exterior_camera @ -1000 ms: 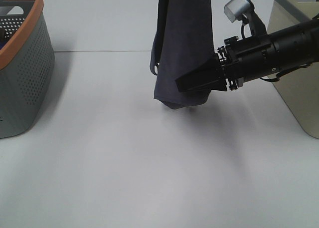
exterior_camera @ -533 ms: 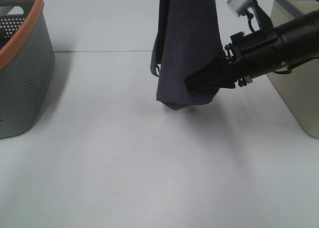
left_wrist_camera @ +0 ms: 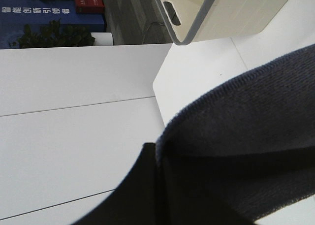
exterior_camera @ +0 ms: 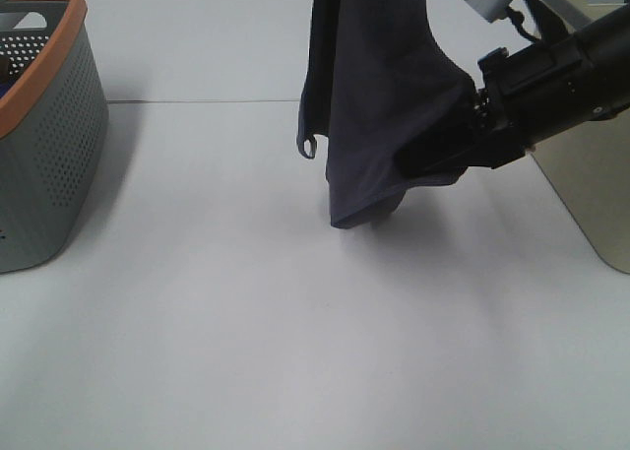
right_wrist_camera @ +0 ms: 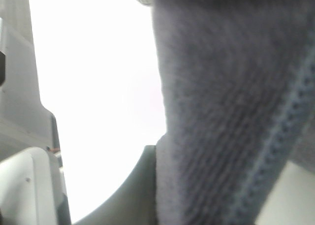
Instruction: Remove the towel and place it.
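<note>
Above the bench (exterior_camera: pixel 246 322), the towel (exterior_camera: pixel 379 96) hangs from beyond the frame and is not yet placed. The right claw (exterior_camera: pixel 418 160) is clamped on its lower fold. The left claw (left_wrist_camera: pixel 162 171) appears closed on an upper edge. Judged outstanding: carrying and release. A blue sign (left_wrist_camera: pixel 44 11) bears white characters, illegible.

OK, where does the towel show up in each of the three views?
Exterior high: the towel hangs from the top edge, centre, lower part drawn toward the right gripper.
Left wrist: towel fills the picture's lower right, hem curving across.
Right wrist: towel fills the picture's right half, blurred.
Shared landmark: the beige bin, in exterior high and left wrist only.
</note>
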Robot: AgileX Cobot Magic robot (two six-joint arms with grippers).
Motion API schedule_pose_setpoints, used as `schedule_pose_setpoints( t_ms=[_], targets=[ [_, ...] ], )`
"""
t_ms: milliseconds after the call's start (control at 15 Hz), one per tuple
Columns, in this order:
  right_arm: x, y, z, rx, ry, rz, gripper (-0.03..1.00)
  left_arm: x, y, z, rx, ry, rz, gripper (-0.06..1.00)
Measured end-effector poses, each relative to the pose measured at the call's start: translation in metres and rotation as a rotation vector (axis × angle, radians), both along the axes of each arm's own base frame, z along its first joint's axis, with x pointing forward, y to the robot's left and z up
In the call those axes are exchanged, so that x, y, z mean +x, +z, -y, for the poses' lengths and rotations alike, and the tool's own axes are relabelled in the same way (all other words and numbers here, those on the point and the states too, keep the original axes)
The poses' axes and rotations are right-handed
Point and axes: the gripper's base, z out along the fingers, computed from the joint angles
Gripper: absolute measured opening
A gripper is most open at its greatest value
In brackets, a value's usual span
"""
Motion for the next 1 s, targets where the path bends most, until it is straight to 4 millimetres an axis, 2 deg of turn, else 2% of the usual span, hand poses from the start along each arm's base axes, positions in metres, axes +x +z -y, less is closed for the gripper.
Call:
schedule_pose_setpoints(
  t_ms=[200,333,467,600,733,800,867,1000],
  targets=[
    [-0.006,0.020,0.004,-0.019,-0.035,0.068,0.02,0.008,-0.004,-0.007,-0.056,0.059,-0.077,0.00],
    [-0.011,0.035,0.007,-0.023,-0.098,0.108,0.02,0.016,-0.007,-0.014,-0.152,0.141,-0.184,0.00],
    [-0.009,0.040,0.011,-0.045,-0.163,0.137,0.02,0.021,-0.007,-0.021,-0.257,0.219,-0.289,0.00],
    [-0.008,0.038,0.016,-0.124,-0.150,0.183,0.02,0.023,-0.008,-0.023,-0.311,0.277,-0.345,0.00],
    [0.001,0.043,0.022,-0.224,-0.139,0.297,0.02,0.028,-0.015,-0.023,-0.335,0.333,-0.383,0.00],
    [0.008,0.050,0.025,-0.252,-0.161,0.370,0.02,0.033,-0.021,-0.023,-0.322,0.361,-0.386,0.00],
    [0.021,0.069,0.027,-0.276,-0.201,0.502,0.02,0.044,-0.039,-0.019,-0.311,0.408,-0.421,0.00],
    [0.038,0.081,0.026,-0.284,-0.196,0.570,0.02,0.054,-0.052,-0.013,-0.340,0.428,-0.425,0.00]
  ],
)
